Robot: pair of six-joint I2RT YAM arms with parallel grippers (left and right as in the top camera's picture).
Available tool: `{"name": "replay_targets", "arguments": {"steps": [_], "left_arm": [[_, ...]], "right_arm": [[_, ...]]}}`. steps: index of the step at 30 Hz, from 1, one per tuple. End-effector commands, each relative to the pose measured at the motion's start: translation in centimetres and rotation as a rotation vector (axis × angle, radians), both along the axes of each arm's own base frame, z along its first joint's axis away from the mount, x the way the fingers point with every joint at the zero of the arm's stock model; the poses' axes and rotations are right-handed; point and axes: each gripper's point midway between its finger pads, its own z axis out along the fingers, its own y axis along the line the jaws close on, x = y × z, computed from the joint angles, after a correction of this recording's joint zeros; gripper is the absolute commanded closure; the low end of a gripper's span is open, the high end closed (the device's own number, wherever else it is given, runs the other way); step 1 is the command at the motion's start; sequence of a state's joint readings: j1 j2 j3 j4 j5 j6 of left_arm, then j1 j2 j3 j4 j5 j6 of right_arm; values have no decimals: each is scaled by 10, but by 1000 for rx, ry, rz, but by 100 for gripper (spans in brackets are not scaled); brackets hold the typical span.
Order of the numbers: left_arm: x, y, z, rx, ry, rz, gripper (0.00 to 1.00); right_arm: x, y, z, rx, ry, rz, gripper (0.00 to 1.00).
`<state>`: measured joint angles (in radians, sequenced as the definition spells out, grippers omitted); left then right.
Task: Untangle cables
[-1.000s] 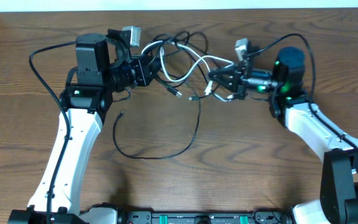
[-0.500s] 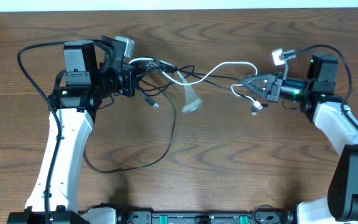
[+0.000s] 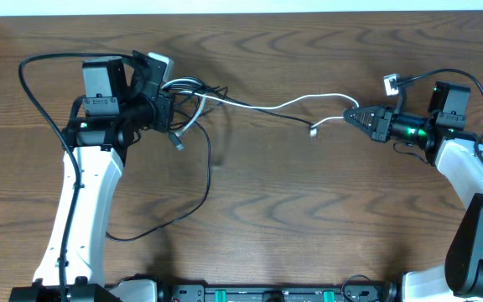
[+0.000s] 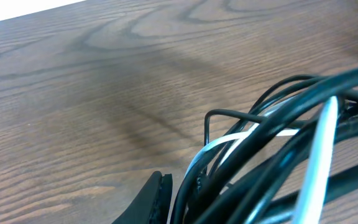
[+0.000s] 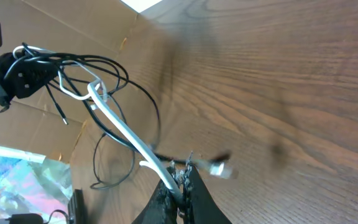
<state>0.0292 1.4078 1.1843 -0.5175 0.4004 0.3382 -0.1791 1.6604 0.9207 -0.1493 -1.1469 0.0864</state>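
A knot of black cables (image 3: 187, 94) with a white cable (image 3: 283, 104) hangs at my left gripper (image 3: 164, 105) at the table's upper left. The left gripper is shut on that bundle; in the left wrist view the black cables (image 4: 272, 168) fill the lower right beside one fingertip (image 4: 157, 199). The white cable stretches taut to my right gripper (image 3: 352, 117), which is shut on it. Its plug end (image 3: 314, 129) dangles near the middle. In the right wrist view the white cable (image 5: 129, 140) runs into the closed jaws (image 5: 182, 183). A long black cable (image 3: 193, 205) loops down onto the table.
The brown wooden table (image 3: 309, 218) spans the view. The left arm's white link (image 3: 82, 210) lies along the left side and the right arm's white link (image 3: 464, 168) at the far right. A black bar (image 3: 258, 294) runs along the front edge.
Both grippers have pulled further apart, left to the left and right to the right. The white cable has drawn out straight between them and the black loop has slid left.
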Motion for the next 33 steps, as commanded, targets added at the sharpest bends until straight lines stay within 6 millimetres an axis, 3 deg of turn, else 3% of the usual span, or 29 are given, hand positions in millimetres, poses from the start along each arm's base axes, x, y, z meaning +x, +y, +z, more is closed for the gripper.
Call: {"name": "replay_targets", "arguments": {"steps": [1,4,7,15,24,33], "left_arm": [[-1,-7,14,2,-40,-29,83],[-4,-20,15,-6,-49,-86,83],[-6,-29,15,10,-57,-127,83],[-16,-71,15,81,-104,-316,84],[-30,-109,15,149,-161,-500,83],[-43,-136,15,171,-187,-608,83]], "right_arm": [[0,0,2,-21,-28,3,57],[0,3,2,-20,-28,11,29],[-1,8,3,-17,-37,26,19],[-17,60,46,85,-312,285,23],[-38,129,74,90,-584,488,15],[-57,172,89,97,-755,581,14]]}}
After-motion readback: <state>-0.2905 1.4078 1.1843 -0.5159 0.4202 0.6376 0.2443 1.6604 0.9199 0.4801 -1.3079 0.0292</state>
